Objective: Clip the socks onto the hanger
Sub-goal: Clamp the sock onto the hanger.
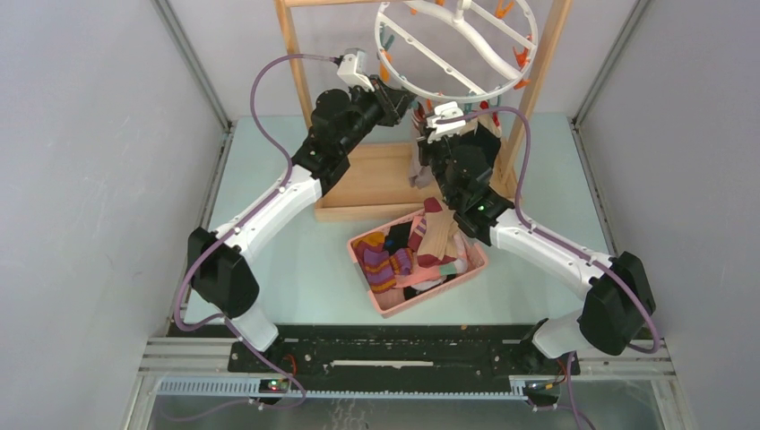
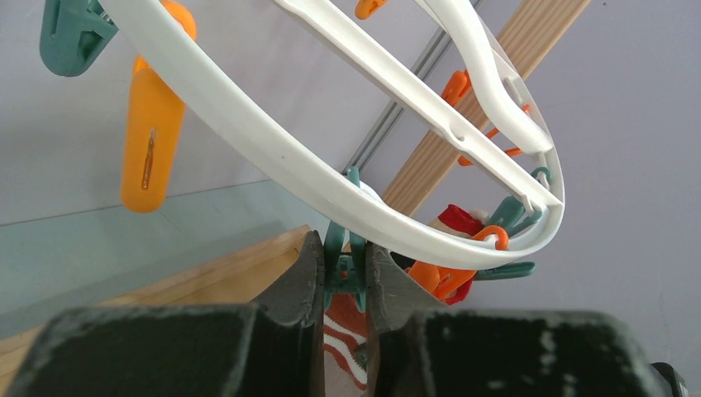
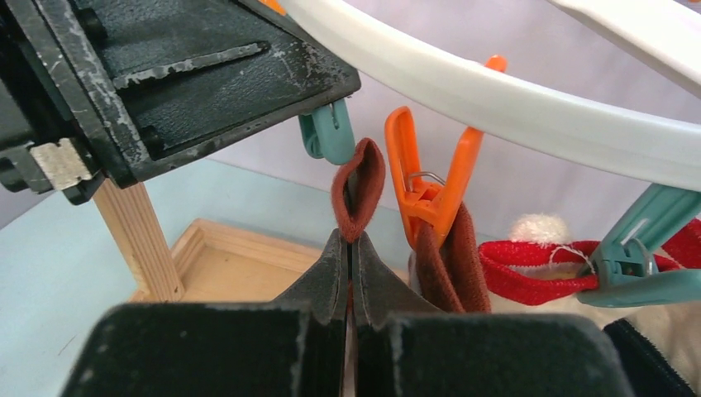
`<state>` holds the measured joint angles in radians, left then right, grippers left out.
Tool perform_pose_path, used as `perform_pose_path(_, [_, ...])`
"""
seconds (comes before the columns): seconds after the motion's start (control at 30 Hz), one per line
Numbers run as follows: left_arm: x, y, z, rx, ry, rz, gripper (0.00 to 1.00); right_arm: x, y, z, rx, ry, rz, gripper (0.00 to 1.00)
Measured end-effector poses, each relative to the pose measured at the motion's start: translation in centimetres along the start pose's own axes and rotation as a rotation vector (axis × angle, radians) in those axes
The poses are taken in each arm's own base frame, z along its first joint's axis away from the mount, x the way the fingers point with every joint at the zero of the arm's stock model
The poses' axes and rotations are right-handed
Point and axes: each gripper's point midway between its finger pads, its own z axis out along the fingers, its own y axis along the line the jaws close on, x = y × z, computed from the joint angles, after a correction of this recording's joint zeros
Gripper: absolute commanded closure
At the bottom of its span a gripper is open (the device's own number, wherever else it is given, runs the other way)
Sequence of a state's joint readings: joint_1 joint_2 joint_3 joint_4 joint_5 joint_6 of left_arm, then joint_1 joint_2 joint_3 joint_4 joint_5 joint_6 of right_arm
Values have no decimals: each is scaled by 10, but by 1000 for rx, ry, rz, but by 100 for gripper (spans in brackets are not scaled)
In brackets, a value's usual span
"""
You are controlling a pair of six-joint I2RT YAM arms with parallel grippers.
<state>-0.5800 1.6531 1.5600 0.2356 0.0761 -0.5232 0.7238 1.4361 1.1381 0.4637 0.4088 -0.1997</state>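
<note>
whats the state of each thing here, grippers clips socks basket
left gripper, shut on teal clip
right gripper, shut on maroon sock, held up near that clip
orange clip, clamped on another sock
hanger, partly loaded
pink basket, holding loose socks

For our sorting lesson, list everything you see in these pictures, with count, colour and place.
hanger: one, white, up in the rack
clips: several, orange and teal, on hanger rim
rack: one, wooden, far side of table
basket: one, pink, mid-table
socks: several, mixed colours, in basket; at least two clipped on hanger
table: one, pale green
left gripper: black, shut on teal clip
right gripper: black, shut on maroon sock
</note>
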Motion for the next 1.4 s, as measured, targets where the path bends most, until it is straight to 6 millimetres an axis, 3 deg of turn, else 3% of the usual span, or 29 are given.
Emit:
perform_pose_path(0.5, [1,2,0,-9,3,-1,99,-15,-1,1,-14,-52,23,100])
perform_pose_path(1.4, [1,2,0,-9,2,-2,99,-9,9,0,-65,-33,20,100])
